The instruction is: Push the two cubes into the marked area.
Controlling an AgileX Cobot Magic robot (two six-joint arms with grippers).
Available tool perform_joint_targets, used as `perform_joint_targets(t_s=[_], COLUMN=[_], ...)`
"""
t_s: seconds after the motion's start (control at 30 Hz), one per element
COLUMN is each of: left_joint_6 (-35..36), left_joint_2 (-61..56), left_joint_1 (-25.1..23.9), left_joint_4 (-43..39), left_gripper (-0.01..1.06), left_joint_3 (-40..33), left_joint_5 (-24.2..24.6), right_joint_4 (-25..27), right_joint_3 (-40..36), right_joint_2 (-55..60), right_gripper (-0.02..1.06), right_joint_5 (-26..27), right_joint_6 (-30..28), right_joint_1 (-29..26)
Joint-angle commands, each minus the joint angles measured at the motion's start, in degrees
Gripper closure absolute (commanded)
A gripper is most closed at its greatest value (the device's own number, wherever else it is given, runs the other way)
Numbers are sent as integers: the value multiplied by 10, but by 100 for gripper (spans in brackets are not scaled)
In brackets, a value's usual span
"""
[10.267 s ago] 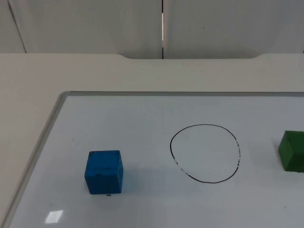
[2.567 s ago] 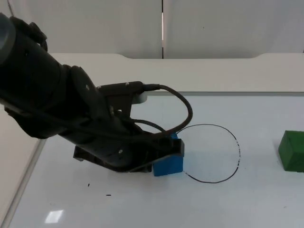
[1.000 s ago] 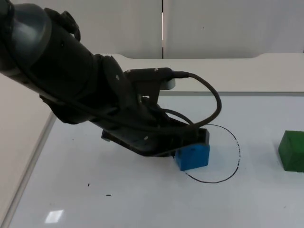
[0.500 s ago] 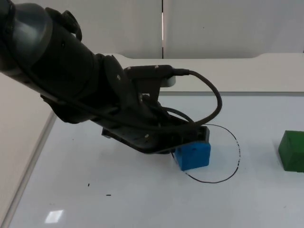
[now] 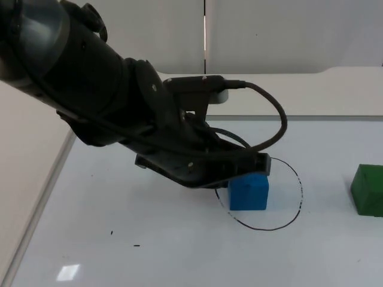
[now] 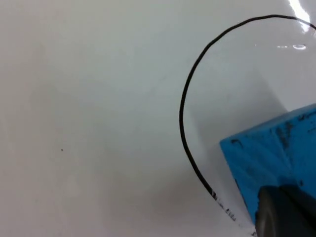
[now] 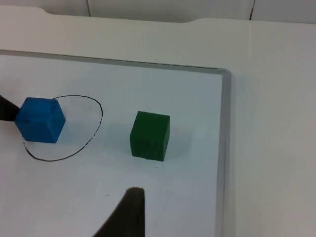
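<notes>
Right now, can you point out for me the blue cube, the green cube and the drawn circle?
blue cube (image 5: pixel 248 192), top view, on its front face.
green cube (image 7: pixel 149 135), right wrist view, on its front face.
drawn circle (image 5: pixel 298 185), top view, on its right-hand line.

The left arm (image 5: pixel 108 101) is bulky, rounded and matt black, ending in a flat black gripper (image 5: pixel 254 167) housing.

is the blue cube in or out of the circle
In: the blue cube sits within the drawn circle, close to its left line.
</notes>
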State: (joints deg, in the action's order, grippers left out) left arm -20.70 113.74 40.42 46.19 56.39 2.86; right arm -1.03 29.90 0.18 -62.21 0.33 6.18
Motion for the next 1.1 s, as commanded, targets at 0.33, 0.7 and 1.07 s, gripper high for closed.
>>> perform_joint_targets(t_s=[0.33,0.7,1.07], left_joint_6=[-1,-1,30], left_joint_2=[-43,-209,-344], left_joint_1=[-86,-216,-246], left_joint_4=[-68,-141,-188], left_gripper=[105,105,105], left_joint_3=[1,-1,-68], left_joint_5=[79,168,157], right_joint_4=[-2,-2,-2], right_joint_3=[-4,-4,-4], right_joint_2=[-2,-2,-2], right_gripper=[-1,-1,-1], right_joint_5=[5,5,5], right_joint_6=[2,2,2], right_joint_1=[-3,-3,-3])
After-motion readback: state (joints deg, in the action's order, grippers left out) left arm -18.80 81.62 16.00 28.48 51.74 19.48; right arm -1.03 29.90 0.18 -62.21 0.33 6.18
